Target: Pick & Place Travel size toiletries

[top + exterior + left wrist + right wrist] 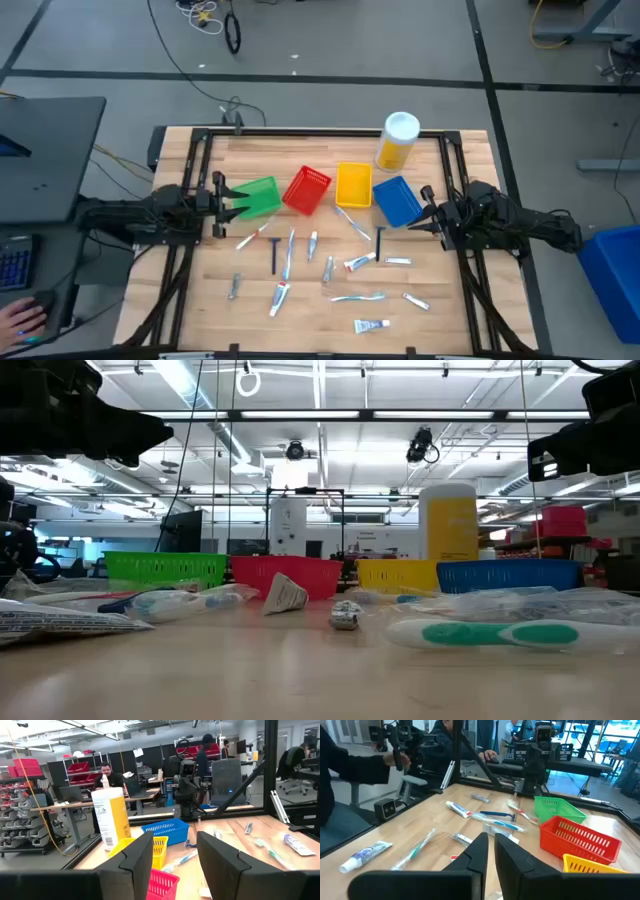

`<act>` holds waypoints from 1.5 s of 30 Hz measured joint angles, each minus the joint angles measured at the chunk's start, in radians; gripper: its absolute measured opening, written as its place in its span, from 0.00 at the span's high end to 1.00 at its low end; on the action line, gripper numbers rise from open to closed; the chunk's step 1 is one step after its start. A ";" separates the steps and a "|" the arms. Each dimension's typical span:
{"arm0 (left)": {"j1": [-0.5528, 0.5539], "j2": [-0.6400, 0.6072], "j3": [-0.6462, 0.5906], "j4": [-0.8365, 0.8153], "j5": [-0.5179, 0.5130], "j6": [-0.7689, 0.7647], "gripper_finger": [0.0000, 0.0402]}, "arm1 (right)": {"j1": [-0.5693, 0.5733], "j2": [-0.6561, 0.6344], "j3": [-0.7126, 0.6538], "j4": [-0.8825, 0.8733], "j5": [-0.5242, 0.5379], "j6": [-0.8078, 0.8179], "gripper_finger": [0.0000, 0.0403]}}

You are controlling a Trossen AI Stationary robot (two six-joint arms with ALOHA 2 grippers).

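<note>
Several travel size toiletries lie flat on the wooden table: white toothpaste tubes (372, 325), a teal toothbrush (357, 297) (500, 632), a black razor stick (274, 255) and small silvery tubes (327, 268). My left gripper (222, 197) (175, 842) hovers open at the table's left, just left of the green bin (258, 197), with nothing between its fingers. My right gripper (425, 212) (491, 840) hovers shut and empty at the table's right, beside the blue bin (397, 200). Both point level toward the table's middle.
A row of small bins stands across the far middle: green, red (307, 190), yellow (353, 186) and blue. A tall yellow bottle with a white cap (397, 140) stands behind them at the far right. People sit at desks beyond the table.
</note>
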 joint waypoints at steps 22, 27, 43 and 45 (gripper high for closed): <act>0.000 0.000 0.000 0.065 0.005 -0.203 0.60 | 0.002 0.000 0.000 0.056 0.000 0.016 0.90; 0.000 0.000 0.000 0.062 0.085 -0.346 0.60 | 0.002 0.000 0.000 0.111 0.001 0.008 0.90; 0.000 0.145 0.049 0.143 0.117 -0.564 0.59 | 0.003 0.208 -0.007 0.642 0.350 0.246 0.84; 0.000 0.197 0.086 0.155 0.090 -0.566 0.60 | 0.003 0.277 -0.007 0.764 0.350 0.245 0.79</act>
